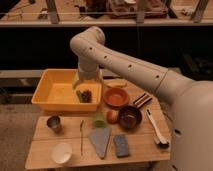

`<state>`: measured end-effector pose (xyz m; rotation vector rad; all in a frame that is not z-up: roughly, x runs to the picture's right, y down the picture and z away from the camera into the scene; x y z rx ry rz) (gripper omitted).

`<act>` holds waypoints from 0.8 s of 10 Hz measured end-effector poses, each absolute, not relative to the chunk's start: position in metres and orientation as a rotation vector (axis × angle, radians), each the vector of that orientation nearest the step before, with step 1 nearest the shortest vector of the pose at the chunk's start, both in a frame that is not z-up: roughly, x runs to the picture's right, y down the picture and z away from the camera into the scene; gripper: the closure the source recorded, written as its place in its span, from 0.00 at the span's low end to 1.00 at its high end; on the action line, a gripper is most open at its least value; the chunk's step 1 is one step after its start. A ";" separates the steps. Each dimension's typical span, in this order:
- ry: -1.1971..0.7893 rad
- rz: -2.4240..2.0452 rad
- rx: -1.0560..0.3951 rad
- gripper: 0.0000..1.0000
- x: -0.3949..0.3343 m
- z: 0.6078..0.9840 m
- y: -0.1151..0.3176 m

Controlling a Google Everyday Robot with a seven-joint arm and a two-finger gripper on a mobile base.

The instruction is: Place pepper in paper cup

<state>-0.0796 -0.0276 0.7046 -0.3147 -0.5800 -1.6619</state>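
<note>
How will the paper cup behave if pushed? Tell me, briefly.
The paper cup stands upright and looks empty, so it is probably light and slides or tips easily. Thin-looking walls would likely dent under a squeeze. The gripper is down in the yellow bin, away from it.

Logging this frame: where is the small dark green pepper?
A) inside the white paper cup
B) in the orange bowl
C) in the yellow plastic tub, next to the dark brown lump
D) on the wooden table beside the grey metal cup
C: the small dark green pepper lies in the yellow plastic tub beside the dark brown lump, with the open end effector just above it, far from the white paper cup.
</note>
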 end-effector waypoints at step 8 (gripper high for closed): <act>-0.519 -1.773 -0.158 0.20 -0.157 0.813 -0.108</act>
